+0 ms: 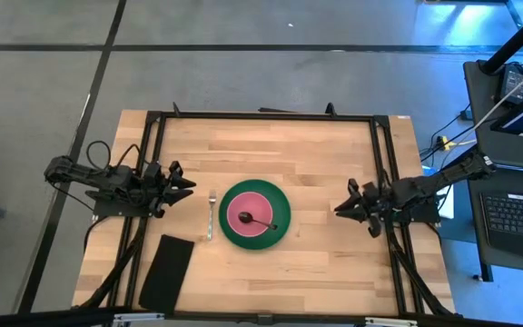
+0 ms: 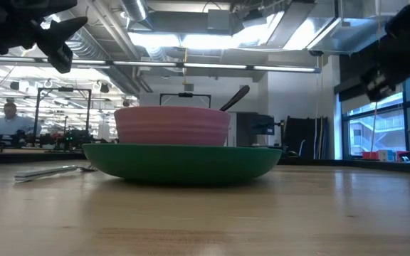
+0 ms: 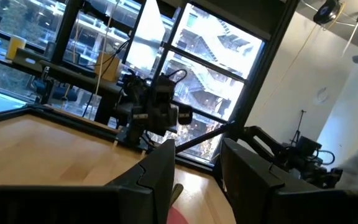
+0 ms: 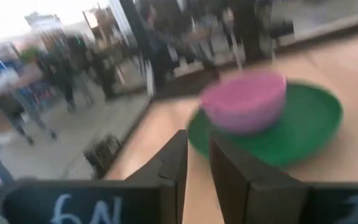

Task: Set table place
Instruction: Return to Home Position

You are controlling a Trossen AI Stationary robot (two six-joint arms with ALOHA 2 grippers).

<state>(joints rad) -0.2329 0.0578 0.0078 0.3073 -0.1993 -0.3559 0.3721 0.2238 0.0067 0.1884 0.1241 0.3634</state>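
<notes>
The round green plate (image 1: 280,227) lies at the middle of the table (image 1: 334,263). The pink bowl (image 1: 243,211) stands on it, and the dark spoon (image 1: 258,221) rests inside with its handle leaning on the rim (image 2: 235,98). The silver fork (image 1: 211,214) lies flat just left of the plate. My left gripper (image 1: 187,186) hovers open above the table, left of the fork, pointing at the plate. My right gripper (image 1: 339,210) hovers right of the plate, its fingers a narrow gap apart (image 4: 197,162), facing the bowl (image 4: 244,102) and plate (image 4: 309,121).
A black rectangular cloth (image 1: 168,271) lies near the table's near left corner. Black rails (image 1: 261,116) frame the table top. Bare wood (image 1: 325,145) shows between the plate and the far rail. A person (image 2: 7,119) sits in the room behind.
</notes>
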